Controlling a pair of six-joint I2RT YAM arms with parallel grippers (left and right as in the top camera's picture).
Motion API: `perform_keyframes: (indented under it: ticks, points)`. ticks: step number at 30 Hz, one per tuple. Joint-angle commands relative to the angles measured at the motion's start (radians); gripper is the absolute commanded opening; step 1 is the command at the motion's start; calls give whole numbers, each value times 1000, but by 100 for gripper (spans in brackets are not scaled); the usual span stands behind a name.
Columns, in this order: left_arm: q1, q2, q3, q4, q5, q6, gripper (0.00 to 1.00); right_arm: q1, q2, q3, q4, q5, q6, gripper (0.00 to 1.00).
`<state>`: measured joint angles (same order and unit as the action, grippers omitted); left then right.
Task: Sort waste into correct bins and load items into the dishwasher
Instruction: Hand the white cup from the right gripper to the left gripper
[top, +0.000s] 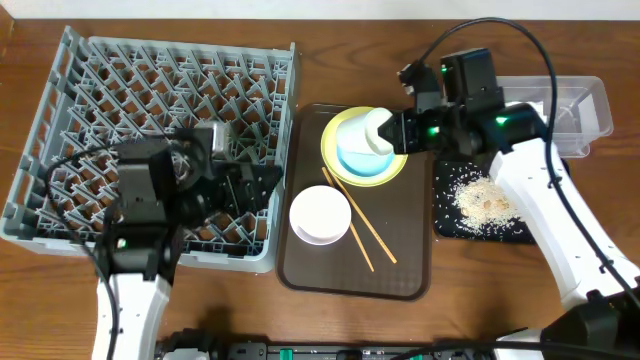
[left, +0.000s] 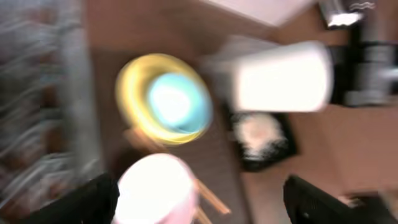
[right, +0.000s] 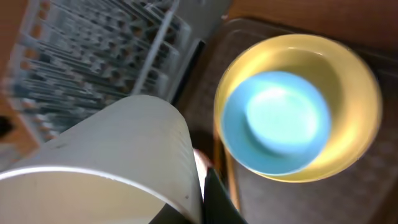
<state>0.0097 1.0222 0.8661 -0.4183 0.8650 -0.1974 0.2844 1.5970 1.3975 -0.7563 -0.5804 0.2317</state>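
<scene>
My right gripper (top: 397, 132) is shut on the small white cup (top: 375, 130) and holds it tilted above the light blue bowl (top: 360, 160). That bowl sits in the yellow plate (top: 335, 135) on the brown serving tray (top: 300, 270). In the right wrist view the cup (right: 106, 162) fills the lower left, with the blue bowl (right: 277, 121) beyond. The white bowl (top: 320, 213) and chopsticks (top: 362, 230) lie on the serving tray. My left gripper (top: 262, 185) is open and empty over the right edge of the grey rack (top: 150, 70). Rice scraps (top: 485, 198) lie in the black tray (top: 445, 225). Napkin and wrapper are out of view.
The clear tub (top: 585, 105) stands at the back right, behind the right arm. The left wrist view is blurred by motion; it shows the white bowl (left: 155, 190), the plate (left: 134, 81) and the held cup (left: 283, 78). The rack holds no dishes.
</scene>
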Motion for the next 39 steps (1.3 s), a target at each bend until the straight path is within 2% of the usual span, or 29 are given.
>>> perform_keyframes:
  ticks: [1,4,8,12,25,29,34,39]
  points:
    - [3,60,21,108,378,-5,87,-22,0,9,9,-256,26,1]
    - [3,107,21,220,528,-9,87,-21,0,9,21,-370,26,1]
    - [3,139,21,285,619,-11,87,-3,0,9,49,-505,26,1]
    - [3,139,22,294,621,-11,88,21,0,9,85,-624,29,1]
    - [3,139,22,318,653,-12,88,99,0,9,119,-681,94,1]
    - [3,139,22,367,653,-61,88,116,0,9,119,-681,98,1]
    - [0,139,22,453,653,-178,88,136,0,9,144,-677,119,1]
    - [-13,139,22,455,653,-201,87,138,0,9,194,-677,156,1]
